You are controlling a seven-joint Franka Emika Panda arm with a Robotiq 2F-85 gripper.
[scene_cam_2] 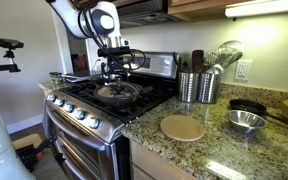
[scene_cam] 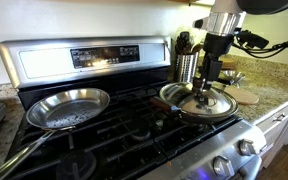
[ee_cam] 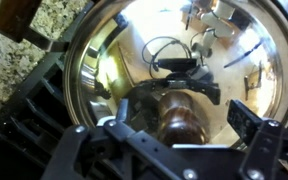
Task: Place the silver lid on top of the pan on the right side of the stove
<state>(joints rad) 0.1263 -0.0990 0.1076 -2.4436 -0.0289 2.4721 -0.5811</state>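
Note:
The silver lid (scene_cam: 206, 102) lies on the black pan (scene_cam: 170, 99) on the right side of the stove (scene_cam: 94, 55). It also shows in an exterior view (scene_cam_2: 117, 93) and fills the wrist view (ee_cam: 114, 70). My gripper (scene_cam: 206, 86) (scene_cam_2: 115, 74) hangs straight over the lid's middle. In the wrist view its fingers (ee_cam: 182, 118) stand open on both sides of the dark knob (ee_cam: 182, 125), with gaps to it. The pan's brownish handle (ee_cam: 12, 18) sticks out at the top left.
A shiny steel frying pan (scene_cam: 69, 108) with a long handle sits on the stove's left burner. A utensil holder (scene_cam_2: 197, 85) stands on the granite counter beside the stove. A round wooden trivet (scene_cam_2: 182, 127), a steel bowl (scene_cam_2: 246, 121) and a dark pan (scene_cam_2: 250, 105) lie further along.

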